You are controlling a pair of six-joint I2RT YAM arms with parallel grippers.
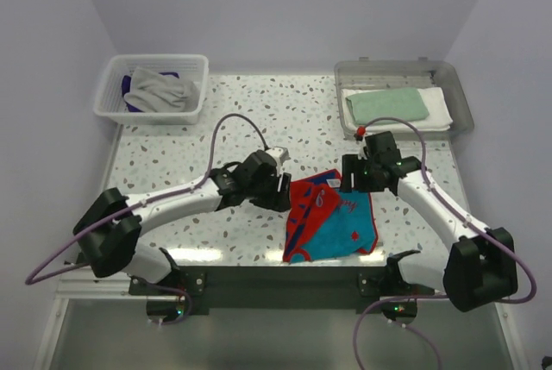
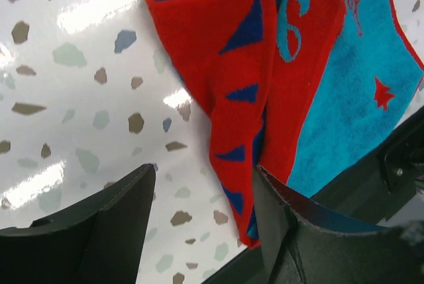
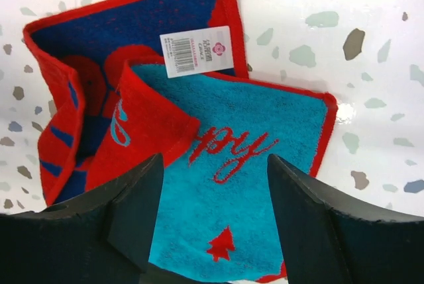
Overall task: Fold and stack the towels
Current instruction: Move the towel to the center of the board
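You'll find the white slatted basket [image 1: 108,94] at the far left of the table [image 1: 259,111]. It holds a crumpled grey towel [image 1: 164,90], and a dark purple towel [image 1: 129,91] peeks out beneath it. The clear grey tray [image 1: 459,85] sits at the far right, well apart from the basket. In it a folded pale mint green towel [image 1: 388,105] lies on top of a folded white towel [image 1: 438,109].

The turquoise-and-red patterned towel [image 1: 332,219] lies on the table near the front edge, between the two arms, with its left side folded over loosely. Your left gripper [image 1: 278,191] hangs at the towel's upper left corner. In the left wrist view its jaws stand apart, with bare table and the towel's red edge between them, grasping nothing. Your right gripper [image 1: 352,176] hangs over the upper right corner, jaws likewise spread above the turquoise cloth and not clamped on it.

Most of the purple towel is buried, and only a strip of the white one shows. The fold covers part of the red lettering, and the print on the white label [image 3: 197,50] is too small to read
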